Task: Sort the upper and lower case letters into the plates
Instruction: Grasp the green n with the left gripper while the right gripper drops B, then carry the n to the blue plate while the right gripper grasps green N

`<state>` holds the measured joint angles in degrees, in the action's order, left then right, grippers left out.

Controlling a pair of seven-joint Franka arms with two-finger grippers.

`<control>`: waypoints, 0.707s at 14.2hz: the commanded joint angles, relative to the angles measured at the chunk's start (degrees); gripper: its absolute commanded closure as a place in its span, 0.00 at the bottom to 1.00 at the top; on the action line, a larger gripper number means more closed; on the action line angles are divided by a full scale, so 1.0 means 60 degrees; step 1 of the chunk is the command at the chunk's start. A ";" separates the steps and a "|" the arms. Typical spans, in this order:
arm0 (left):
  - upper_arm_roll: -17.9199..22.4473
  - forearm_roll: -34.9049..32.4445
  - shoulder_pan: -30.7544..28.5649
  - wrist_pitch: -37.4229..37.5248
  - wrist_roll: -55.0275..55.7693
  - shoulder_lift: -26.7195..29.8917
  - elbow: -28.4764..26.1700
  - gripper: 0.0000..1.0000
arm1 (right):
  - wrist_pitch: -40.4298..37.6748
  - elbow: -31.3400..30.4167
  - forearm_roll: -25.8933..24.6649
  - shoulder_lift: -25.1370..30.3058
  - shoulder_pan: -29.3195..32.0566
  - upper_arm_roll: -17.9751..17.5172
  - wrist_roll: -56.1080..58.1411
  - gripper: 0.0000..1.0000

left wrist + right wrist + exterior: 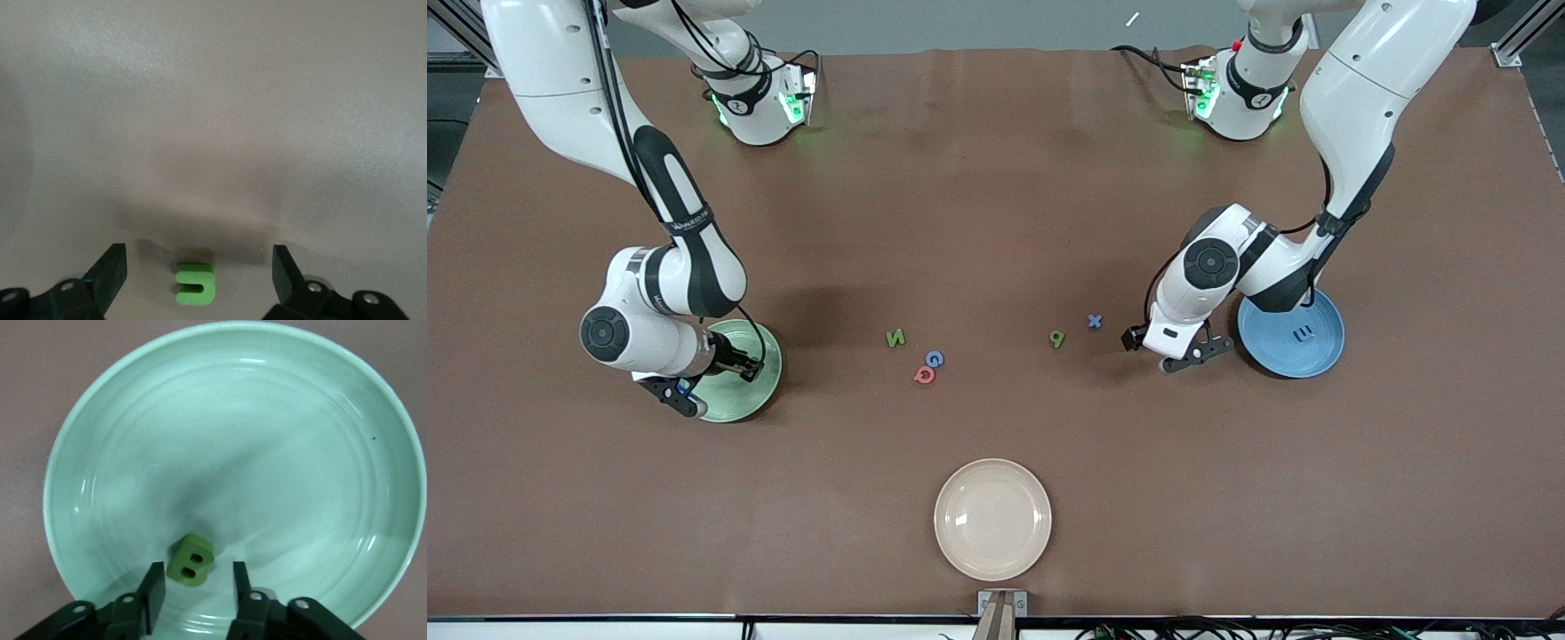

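Observation:
The pale green plate (763, 389) lies at the right arm's end of the table. My right gripper (717, 379) hangs low over it, open. A green letter B (191, 561) lies loose in that plate (267, 453), just ahead of the gripper (198, 573) and touching neither finger. The blue plate (1282, 357) at the left arm's end holds a dark blue m (1303, 334). Beside it my left gripper (1170, 354) is open, low over the brown table. A small green letter (196, 285) lies on the table between its fingers (199, 257), untouched.
Loose letters lie mid-table: a green N (895, 338), a blue G (935, 358), a red Q (924, 375), a green p (1056, 338) and a blue x (1095, 321). A cream-white plate (992, 519) sits nearest the front camera.

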<state>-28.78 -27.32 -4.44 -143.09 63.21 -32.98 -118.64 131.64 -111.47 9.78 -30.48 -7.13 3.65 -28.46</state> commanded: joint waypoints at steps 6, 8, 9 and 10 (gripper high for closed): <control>-0.0183 -0.0208 -0.0050 -0.0028 0.0262 0.0061 -0.0310 0.19 | -0.2737 0.1923 0.0069 0.0451 -0.1546 -0.0111 -0.2997 0.00; -0.0301 -0.0193 -0.0124 -0.0013 0.0276 0.0149 -0.0427 0.19 | -0.2241 0.1792 0.0069 0.0436 -0.2337 -0.0111 -0.4550 0.00; -0.0315 -0.0193 -0.0124 -0.0013 0.0276 0.0164 -0.0500 0.19 | -0.1962 0.1660 0.0069 0.0436 -0.2690 -0.0096 -0.5240 0.00; -0.0344 -0.0193 -0.0124 -0.0013 0.0276 0.0207 -0.0559 0.19 | -0.1713 0.1586 0.0055 0.0407 -0.2998 -0.0096 -0.5841 0.00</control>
<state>-29.94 -27.33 -4.57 -143.08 63.24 -33.30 -119.71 118.72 -99.92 9.96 -28.50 -22.31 2.46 -57.53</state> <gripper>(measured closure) 0.185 0.000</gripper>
